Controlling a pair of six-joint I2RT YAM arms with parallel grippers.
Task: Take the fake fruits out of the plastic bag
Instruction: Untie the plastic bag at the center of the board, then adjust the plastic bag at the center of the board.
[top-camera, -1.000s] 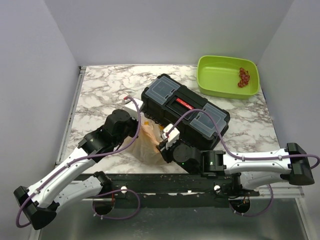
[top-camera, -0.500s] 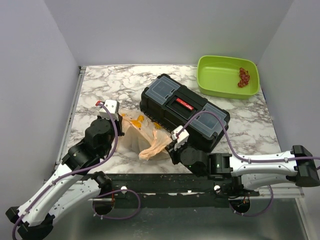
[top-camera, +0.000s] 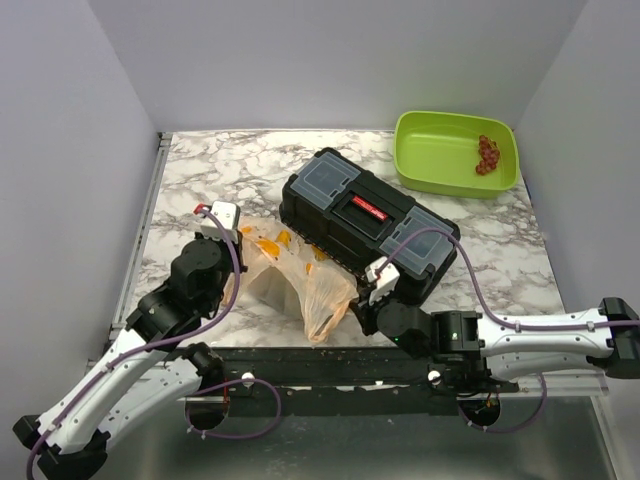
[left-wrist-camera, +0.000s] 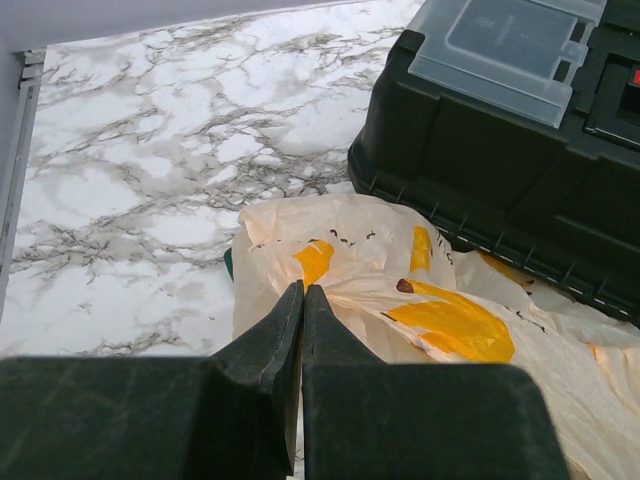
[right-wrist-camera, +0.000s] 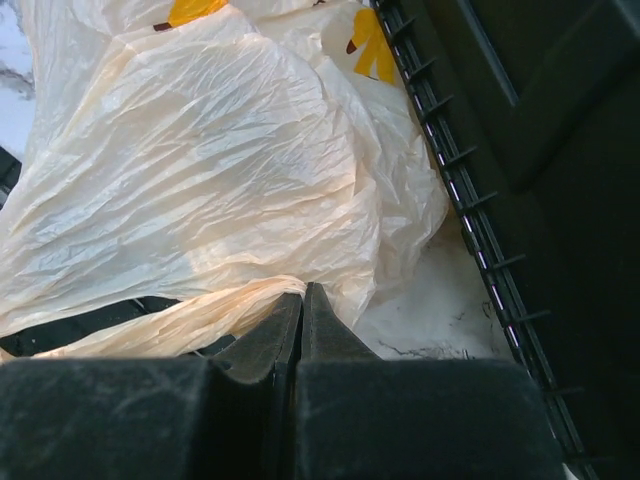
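Top external view: the plastic bag (top-camera: 300, 278) lies on the marble table (top-camera: 200, 170) against the near-left side of the black toolbox (top-camera: 365, 215). It is stretched between the left gripper (top-camera: 238, 248) at the toolbox's left end and the right gripper (top-camera: 356, 314) just in front of the toolbox's near side. Half a second ago the right gripper sat further left with the bag's end bunched beside it. Now it is further toward the table's near edge and the bag hangs lower and longer. Beyond the toolbox's far-right corner stands a green bin (top-camera: 455, 150) holding red grapes (top-camera: 487, 154).

Left wrist view: the left gripper (left-wrist-camera: 302, 290) has its jaws pressed together, pinching the bag (left-wrist-camera: 400, 300) at its left edge; the toolbox (left-wrist-camera: 500, 150) rises just behind the bag.

Right wrist view: the right gripper (right-wrist-camera: 302, 290) is clamped tight on a twisted strand of the bag (right-wrist-camera: 220, 160), whose film spreads ahead of it, touching the toolbox (right-wrist-camera: 540, 180) wall on the right. The fake fruits cannot be made out through the film.
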